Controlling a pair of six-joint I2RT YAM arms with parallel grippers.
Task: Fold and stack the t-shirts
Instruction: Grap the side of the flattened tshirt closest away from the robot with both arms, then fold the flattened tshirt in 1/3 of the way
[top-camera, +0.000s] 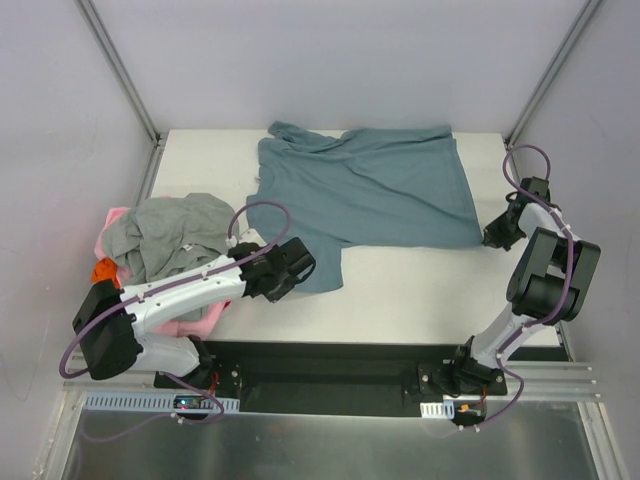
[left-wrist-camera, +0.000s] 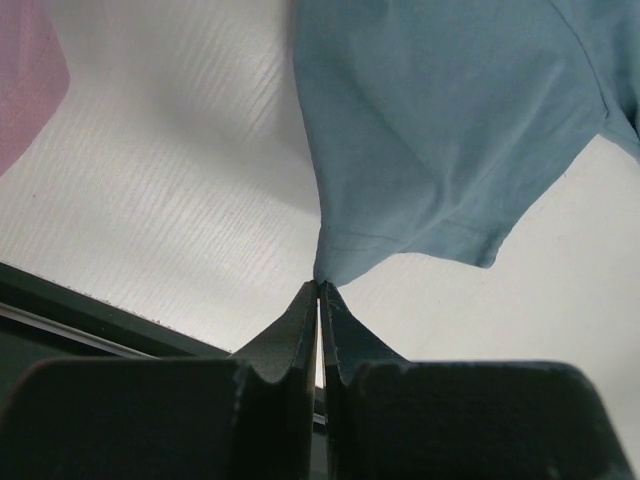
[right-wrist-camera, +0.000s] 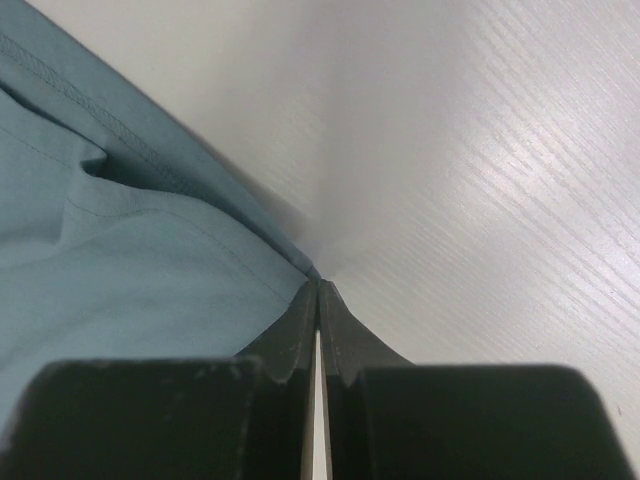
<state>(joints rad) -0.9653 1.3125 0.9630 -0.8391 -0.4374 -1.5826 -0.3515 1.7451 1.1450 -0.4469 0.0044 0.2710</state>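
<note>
Top external view suggests the task is near its start: nothing is folded and no stack exists. The large slate-blue short-sleeved cloth shirt (top-camera: 365, 185) lies spread, mostly flat, across the far middle of the white tabletop (top-camera: 400, 295), with one flap running down towards the near edge. The left gripper (top-camera: 305, 266) has its jaws pressed together on the tip of that flap; the left wrist view shows the cloth rising out of the closed tips. The right gripper (top-camera: 493, 236) is likewise clamped on the shirt's near right corner, the hem meeting its closed tips in the right wrist view. A crumpled light grey cloth shirt (top-camera: 170, 235) lies heaped at the left edge over a pink shirt (top-camera: 113, 222) and an orange shirt (top-camera: 103, 270), all yet to be folded. The tabletop is matt with a fine ribbed grain. Pale panel walls (top-camera: 320, 60) and slanted metal frame posts (top-camera: 120, 70) enclose it; a black base plate (top-camera: 330, 365) carries the arms.
</note>
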